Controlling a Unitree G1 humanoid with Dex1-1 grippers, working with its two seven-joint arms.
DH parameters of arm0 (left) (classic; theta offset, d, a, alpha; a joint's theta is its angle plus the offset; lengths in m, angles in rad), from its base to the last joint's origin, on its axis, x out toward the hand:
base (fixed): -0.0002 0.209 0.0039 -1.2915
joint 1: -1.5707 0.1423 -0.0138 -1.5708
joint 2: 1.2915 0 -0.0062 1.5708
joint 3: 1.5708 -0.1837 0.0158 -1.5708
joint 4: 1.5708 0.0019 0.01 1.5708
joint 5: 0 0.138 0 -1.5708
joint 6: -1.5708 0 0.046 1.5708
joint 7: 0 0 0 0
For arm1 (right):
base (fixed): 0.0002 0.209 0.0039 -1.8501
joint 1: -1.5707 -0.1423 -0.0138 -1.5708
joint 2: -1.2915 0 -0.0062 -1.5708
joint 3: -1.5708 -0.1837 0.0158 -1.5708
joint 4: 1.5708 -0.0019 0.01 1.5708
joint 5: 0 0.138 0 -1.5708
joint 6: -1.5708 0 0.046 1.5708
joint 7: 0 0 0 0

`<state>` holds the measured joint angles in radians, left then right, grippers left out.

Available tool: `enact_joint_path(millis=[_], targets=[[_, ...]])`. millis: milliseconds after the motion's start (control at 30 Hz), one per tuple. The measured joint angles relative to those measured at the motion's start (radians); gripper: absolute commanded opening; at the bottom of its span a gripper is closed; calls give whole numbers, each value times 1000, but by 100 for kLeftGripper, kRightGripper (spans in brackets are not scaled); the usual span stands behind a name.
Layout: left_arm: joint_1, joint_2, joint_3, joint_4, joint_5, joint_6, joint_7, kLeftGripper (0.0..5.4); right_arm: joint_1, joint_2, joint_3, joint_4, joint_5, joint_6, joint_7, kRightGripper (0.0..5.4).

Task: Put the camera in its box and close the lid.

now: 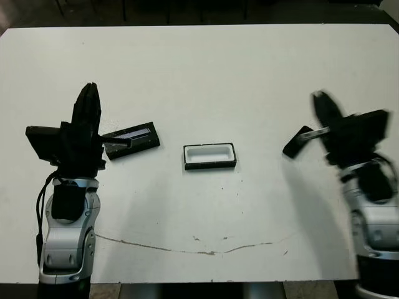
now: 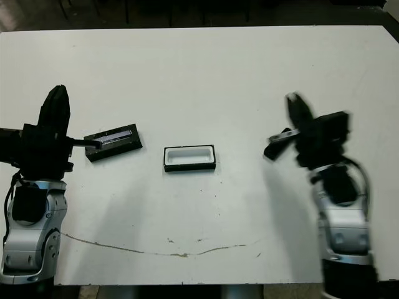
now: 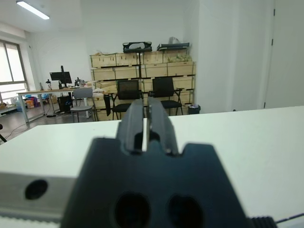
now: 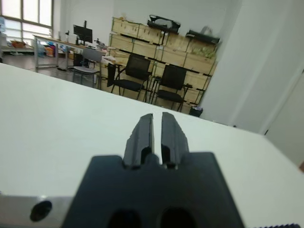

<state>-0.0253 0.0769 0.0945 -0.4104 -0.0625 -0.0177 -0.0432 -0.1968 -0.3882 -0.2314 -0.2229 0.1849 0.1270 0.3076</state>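
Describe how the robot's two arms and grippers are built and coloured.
Each arm ends in a silver-grey rounded wrist housing with black panels and a dark hole near its base. On it sits a blocky matte-black gripper body carrying two slim, tapered black fingers. The left gripper has a black cable looping beside its wrist. The right gripper looks the same but is motion-blurred. No markings are visible.

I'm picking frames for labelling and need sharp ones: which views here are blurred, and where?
Eye views: the right gripper and its arm are smeared by motion blur, but not the camera beside it; the left gripper, lid and box are crisp. Both wrist views: sharp, fingers and room alike.
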Motion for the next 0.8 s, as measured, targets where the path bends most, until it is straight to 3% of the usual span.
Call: enact_joint_path(millis=[133, 300, 633, 800], targets=[[13, -1, -1, -1, -13, 0, -2, 4, -52, -136, -55, 61, 3, 53, 63, 0], [16, -2, -9, -1, -12, -2, -2, 4, -99, -263, -27, 198, -33, 88, 162, 0], [23, 0, 5, 19, -37, -52, -21, 4, -194, -407, 184, 367, -129, 153, 426, 0], [24, 1, 17, 40, -39, -76, -28, 4, -240, -443, 258, 429, -176, 111, 538, 0]])
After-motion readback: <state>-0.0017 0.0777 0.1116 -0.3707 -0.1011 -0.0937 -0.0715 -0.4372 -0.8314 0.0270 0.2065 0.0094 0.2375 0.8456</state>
